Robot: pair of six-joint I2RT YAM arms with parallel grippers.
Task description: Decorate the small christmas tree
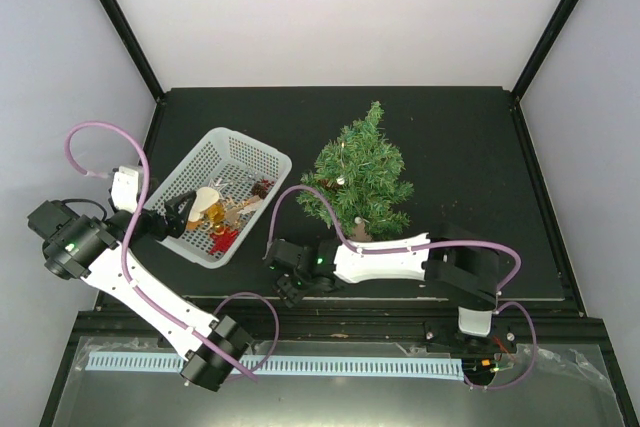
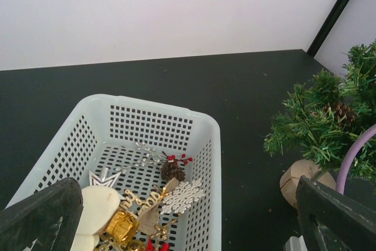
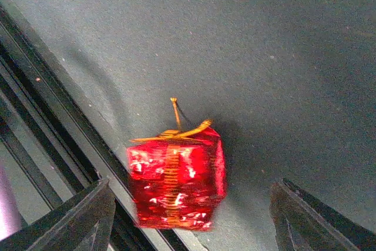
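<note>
The small christmas tree (image 1: 360, 175) stands right of centre on its round wooden base (image 2: 299, 180); it also shows in the left wrist view (image 2: 326, 119). My left gripper (image 1: 178, 215) hovers open over the near end of the white basket (image 1: 245, 147), above a white snowflake (image 2: 183, 196), a pine cone (image 2: 172, 170) and a gold gift box (image 2: 120, 226). My right gripper (image 1: 285, 287) is low at the table's front edge. It is open (image 3: 191, 204), and a red foil gift box with gold ribbon (image 3: 176, 183) lies on the table between its jaws, untouched.
The basket (image 2: 205, 145) also holds a silver star (image 2: 104, 177), a pale wooden disc (image 2: 97, 207), red berries and gold lettering. A metal rail (image 3: 53, 116) runs along the table edge right beside the red box. Purple cables loop over both arms.
</note>
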